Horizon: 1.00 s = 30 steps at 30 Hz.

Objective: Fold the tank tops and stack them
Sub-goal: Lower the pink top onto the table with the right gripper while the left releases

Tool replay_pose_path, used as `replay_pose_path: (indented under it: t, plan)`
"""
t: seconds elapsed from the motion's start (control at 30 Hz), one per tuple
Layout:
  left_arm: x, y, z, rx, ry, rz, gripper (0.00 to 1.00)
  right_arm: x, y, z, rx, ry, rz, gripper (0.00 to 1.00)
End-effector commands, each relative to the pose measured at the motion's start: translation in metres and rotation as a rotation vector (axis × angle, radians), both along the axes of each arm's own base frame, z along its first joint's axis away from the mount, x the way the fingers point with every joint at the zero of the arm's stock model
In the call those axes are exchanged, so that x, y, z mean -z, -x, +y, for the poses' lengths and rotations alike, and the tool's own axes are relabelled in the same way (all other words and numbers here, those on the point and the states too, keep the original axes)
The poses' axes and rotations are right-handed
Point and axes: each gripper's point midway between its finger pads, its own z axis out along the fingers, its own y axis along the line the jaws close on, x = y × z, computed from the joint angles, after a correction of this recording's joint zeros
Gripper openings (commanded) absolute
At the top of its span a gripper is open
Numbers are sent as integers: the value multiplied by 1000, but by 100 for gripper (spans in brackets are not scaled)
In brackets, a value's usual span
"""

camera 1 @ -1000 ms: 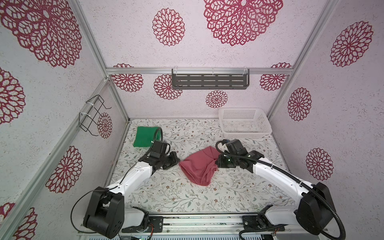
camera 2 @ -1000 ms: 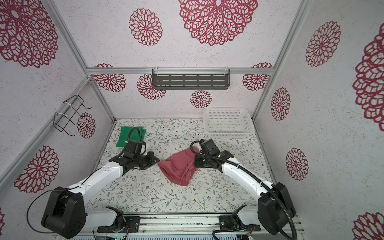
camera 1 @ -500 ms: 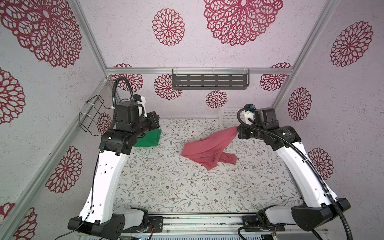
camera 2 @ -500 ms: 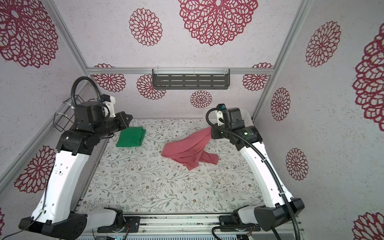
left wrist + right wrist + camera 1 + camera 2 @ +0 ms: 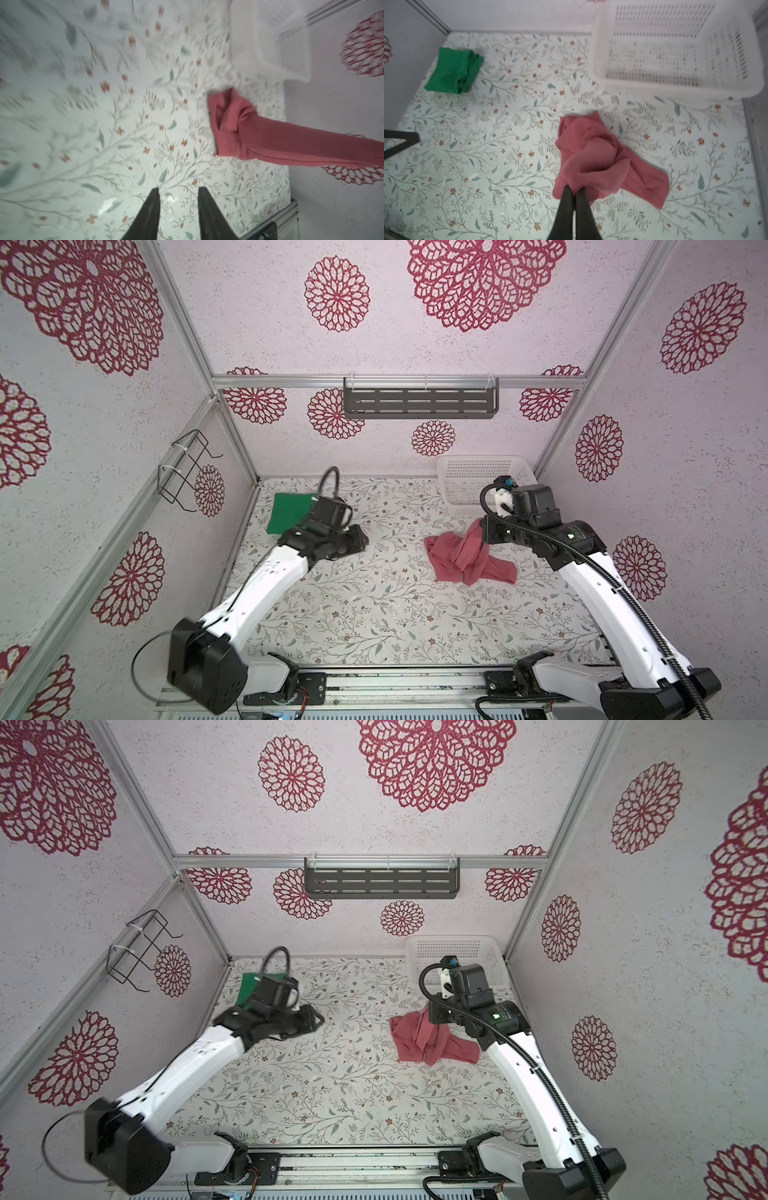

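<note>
Pink top [image 5: 591,158] first: my right gripper [image 5: 574,188] has its fingers pinched together on a ribbed edge of it, with cloth bulging on both sides of the tips. The rest of the garment is a crumpled heap on the table [image 5: 508,145] just ahead of those fingertips, and one flap trails off to the side. In both top views the cloth [image 5: 465,556] [image 5: 419,1040] rises from the heap to the gripper [image 5: 484,531]. In the left wrist view the same stretch [image 5: 239,128] runs as a taut band out of frame.

My left gripper [image 5: 177,189] has its fingers apart, with only flowered tabletop showing in the gap. It hangs over bare table, well apart from the pink heap and pointing toward it [image 5: 359,541].

The green top [image 5: 452,70] lies folded behind the left gripper, by the wall corner, far across the table from the right one. In both top views the left arm's wrist covers part of it [image 5: 286,512] [image 5: 249,986].

The white basket [image 5: 675,89] sits just beyond the right gripper, in the far corner [image 5: 478,458] [image 5: 453,938]. Both tops lie outside it. The table's flower print shows through its perforated floor.
</note>
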Motion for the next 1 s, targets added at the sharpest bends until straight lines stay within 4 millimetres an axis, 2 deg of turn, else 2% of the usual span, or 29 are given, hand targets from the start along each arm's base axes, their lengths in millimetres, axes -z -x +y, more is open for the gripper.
replay_pose_path:
  t: [0.0, 0.1, 0.27, 0.37, 0.4, 0.5, 0.6, 0.8, 0.97]
  plan:
    - [-12, -22, -56, -20, 160, -71, 48, 3, 6, -6, 55, -46, -11, 0]
    - [5, -38, -90, 5, 190, -50, 54, 13, 10, -6, 56, -63, 4, 0]
    - [13, -72, -132, 26, 268, -63, 59, 21, 9, -5, 55, -65, 18, 0]
    - [22, -85, -153, 45, 291, -48, 56, 24, 7, -4, 51, -62, 22, 0]
    - [35, -88, -161, 55, 282, -29, 55, 26, 6, -5, 51, -61, 26, 0]
    - [55, -91, -178, 98, 263, -2, 50, 29, 5, -3, 47, -63, 28, 0]
    - [71, -91, -188, 157, 252, 28, 44, 32, 3, -2, 42, -68, 29, 0]
    - [73, -82, -199, 193, 250, 31, 41, 38, 4, -3, 46, -62, 43, 0]
    - [84, -76, -203, 198, 249, 57, 38, 44, 3, -2, 43, -68, 59, 0]
